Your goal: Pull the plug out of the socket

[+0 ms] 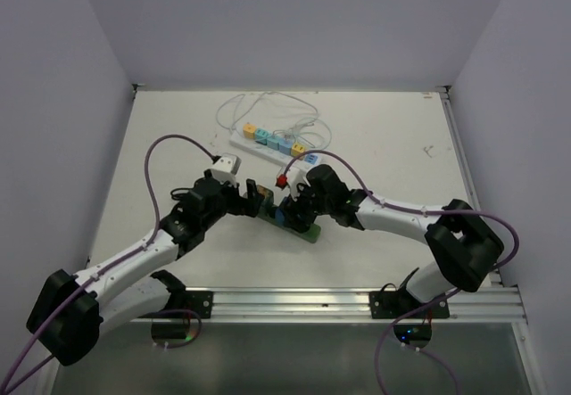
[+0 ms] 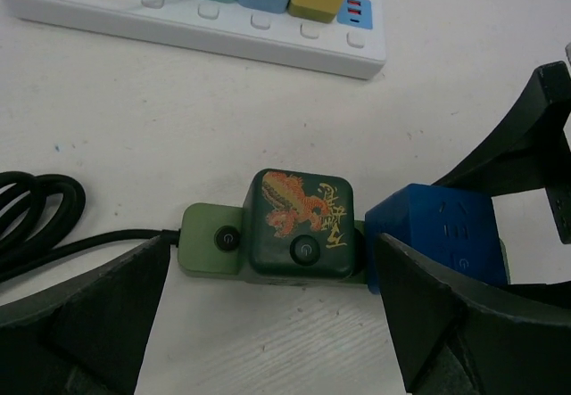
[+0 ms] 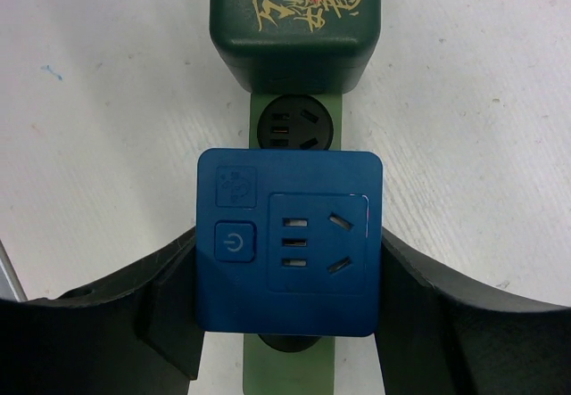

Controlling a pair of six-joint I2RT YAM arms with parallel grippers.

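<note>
A green socket strip (image 2: 201, 239) lies on the white table and also shows in the top view (image 1: 310, 233). A dark green plug cube with a dragon picture (image 2: 299, 226) and a blue plug cube (image 3: 290, 243) sit in it, with an empty socket (image 3: 294, 127) between them. My right gripper (image 3: 290, 279) is shut on the blue plug, one finger against each side. My left gripper (image 2: 272, 315) is open, raised over the table just in front of the strip's dark green plug end. The blue plug also shows in the left wrist view (image 2: 437, 234).
A white power strip (image 1: 272, 144) with several coloured cubes plugged in lies further back, with its white cable (image 1: 268, 110) coiled behind it. The green strip's black cable (image 2: 36, 208) loops at the left. Both grippers (image 1: 277, 206) meet over the green strip.
</note>
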